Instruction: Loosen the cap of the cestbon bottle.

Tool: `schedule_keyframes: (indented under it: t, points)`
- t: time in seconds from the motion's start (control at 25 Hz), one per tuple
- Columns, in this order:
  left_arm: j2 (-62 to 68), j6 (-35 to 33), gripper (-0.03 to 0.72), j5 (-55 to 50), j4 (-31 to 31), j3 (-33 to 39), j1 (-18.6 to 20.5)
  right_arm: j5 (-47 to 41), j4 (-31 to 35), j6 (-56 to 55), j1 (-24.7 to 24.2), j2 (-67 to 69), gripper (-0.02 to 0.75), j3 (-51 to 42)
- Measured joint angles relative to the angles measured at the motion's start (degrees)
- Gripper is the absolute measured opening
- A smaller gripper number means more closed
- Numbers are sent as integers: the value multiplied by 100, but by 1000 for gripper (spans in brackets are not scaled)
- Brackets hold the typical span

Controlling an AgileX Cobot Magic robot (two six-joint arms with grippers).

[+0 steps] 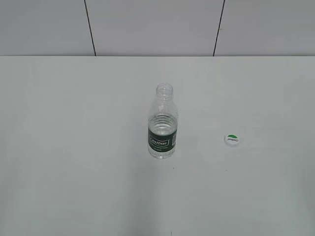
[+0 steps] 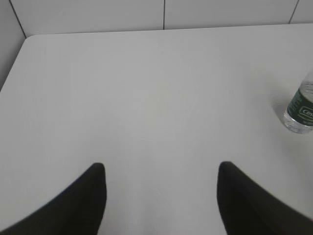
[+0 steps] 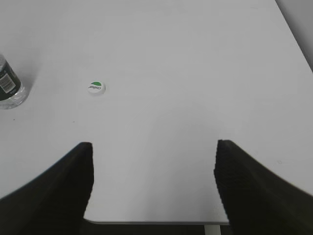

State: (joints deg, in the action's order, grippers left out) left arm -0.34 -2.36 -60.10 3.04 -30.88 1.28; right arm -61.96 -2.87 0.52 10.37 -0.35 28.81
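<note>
Clear ribbed plastic bottle [image 1: 162, 123] upright on smooth white tabletop [image 1: 74, 147], neck uncapped. Round white cap [image 1: 232, 139] flat, well ahead of spread right fingers [image 3: 58, 191]. Left fingers [image 2: 78, 200] spread, empty.

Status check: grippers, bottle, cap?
Left gripper and right gripper open, empty. Cestbon bottle upright, neck open. Cap off, lying on table right of bottle. Nothing obstructing.
</note>
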Motion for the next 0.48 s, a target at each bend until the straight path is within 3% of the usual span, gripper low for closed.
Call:
schedule_keyframes:
  t: [0.48]
  points:
    - [0,0,402,0,-6,0,87,0,0,0,-279,0,592,0]
